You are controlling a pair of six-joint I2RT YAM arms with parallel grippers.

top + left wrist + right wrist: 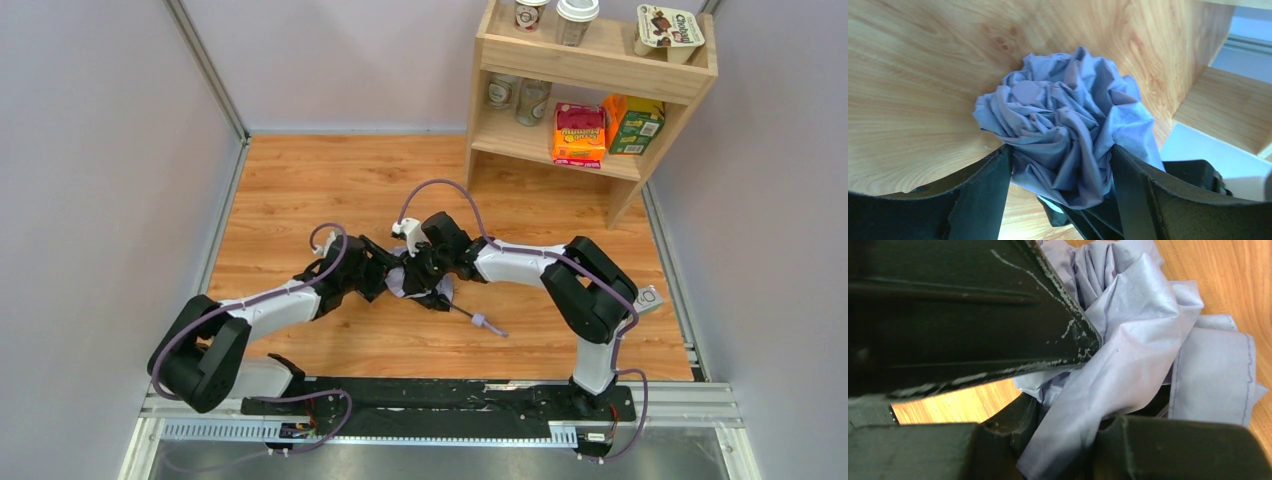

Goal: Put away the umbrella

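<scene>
At the table centre, my right gripper clamps the umbrella fabric; my left gripper stands released, straddling it.

Matt crinkled cloth umbrella, wood-grain table

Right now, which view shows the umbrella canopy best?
Left wrist: most of the bunched umbrella canopy sits framed between its fingers. Right wrist shows only close-up folds behind a finger; top external mostly hides it, showing mainly the shaft.
</scene>
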